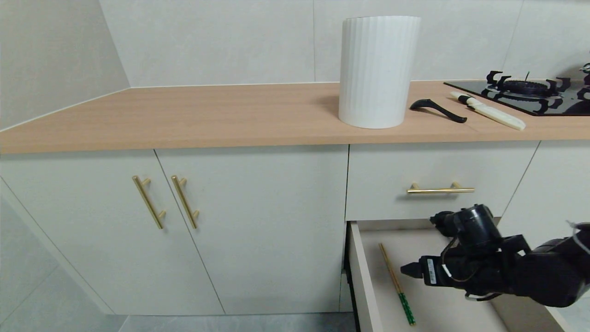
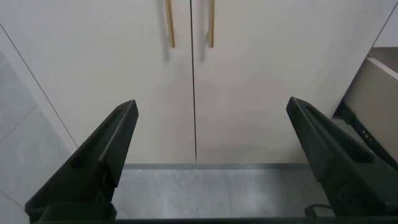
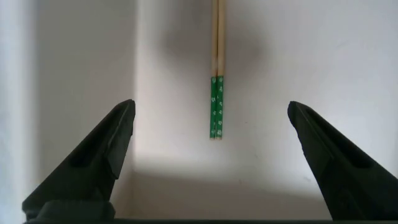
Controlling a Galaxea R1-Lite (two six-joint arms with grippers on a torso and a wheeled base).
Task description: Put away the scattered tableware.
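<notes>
A pair of wooden chopsticks [image 1: 396,283] with green ends lies flat in the open lower drawer [image 1: 362,272]; the same chopsticks [image 3: 216,74] show in the right wrist view. My right gripper [image 1: 415,269] hangs over the drawer to the right of them, open [image 3: 210,107], with nothing between its fingers. On the wooden counter lie a black spoon [image 1: 438,109] and a white knife [image 1: 488,110]. My left gripper [image 2: 211,104] is open and empty, low in front of the cabinet doors [image 2: 193,74].
A tall white ribbed canister [image 1: 375,71] stands on the counter left of the spoon. A black gas hob [image 1: 525,92] sits at the far right. A shut drawer with a gold handle [image 1: 440,189] is above the open one, whose side [image 2: 379,87] juts out.
</notes>
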